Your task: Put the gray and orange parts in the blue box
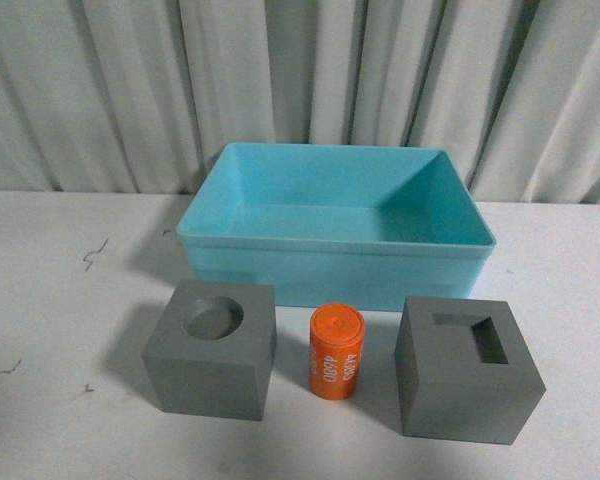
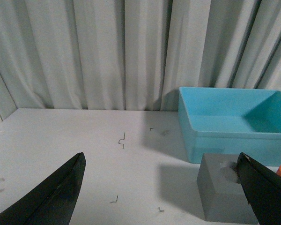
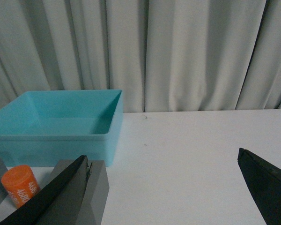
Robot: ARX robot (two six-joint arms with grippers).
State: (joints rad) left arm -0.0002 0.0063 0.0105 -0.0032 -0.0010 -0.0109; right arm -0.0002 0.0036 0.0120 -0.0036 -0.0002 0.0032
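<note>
The blue box (image 1: 335, 262) stands empty at the back of the white table. In front of it sit three parts in a row: a gray cube with a round recess (image 1: 212, 350) on the left, an orange cylinder with white digits (image 1: 336, 352) in the middle, a gray cube with a rectangular slot (image 1: 467, 368) on the right. No arm shows in the front view. My left gripper (image 2: 161, 187) is open over bare table, the round-recess cube (image 2: 222, 194) by one fingertip. My right gripper (image 3: 164, 185) is open, the slotted cube (image 3: 96, 187) beside one finger, the orange cylinder (image 3: 21, 185) and blue box (image 3: 61, 136) beyond.
A pleated pale curtain (image 1: 300, 80) hangs close behind the table. Small dark marks (image 1: 95, 252) dot the table surface on the left. Bare table lies to the left of the round-recess cube and to the right of the slotted cube.
</note>
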